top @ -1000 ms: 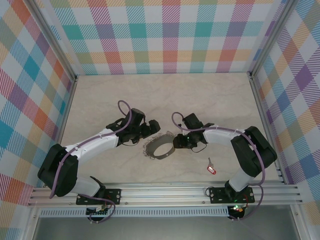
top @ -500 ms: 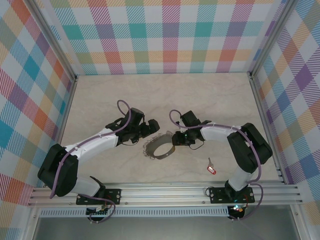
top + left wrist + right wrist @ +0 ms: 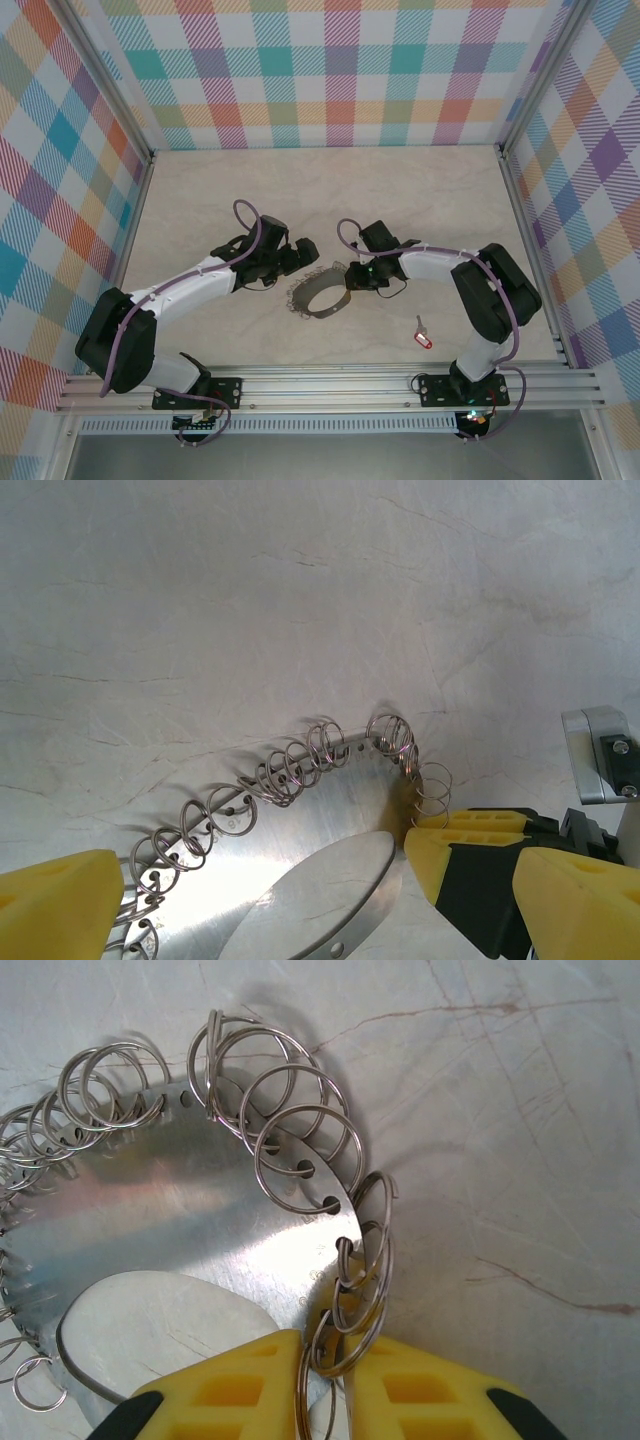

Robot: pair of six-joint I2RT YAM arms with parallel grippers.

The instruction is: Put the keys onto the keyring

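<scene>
The keyring (image 3: pixel 318 312), a wide grey metal band fringed with wire loops, stands on the table between my two grippers. My right gripper (image 3: pixel 350 281) is at the ring's right rim. In the right wrist view its yellow fingers (image 3: pixel 225 1385) are still slightly apart around the rim and a few wire loops of the keyring (image 3: pixel 180 1200). My left gripper (image 3: pixel 301 257) hovers open at the ring's upper left, its yellow fingertips (image 3: pixel 60 905) spread wide on either side of the keyring (image 3: pixel 300 810). The red-headed key (image 3: pixel 422 340) lies alone on the table to the right, near the front rail.
The pale marble-pattern tabletop (image 3: pixel 320 200) is walled by checked panels at the back and both sides. An aluminium rail (image 3: pixel 320 385) carrying the arm bases runs along the near edge.
My right gripper has shifted slightly left onto the ring's rim and its fingers have closed in on it. The left arm, the ring and the key have stayed put.
</scene>
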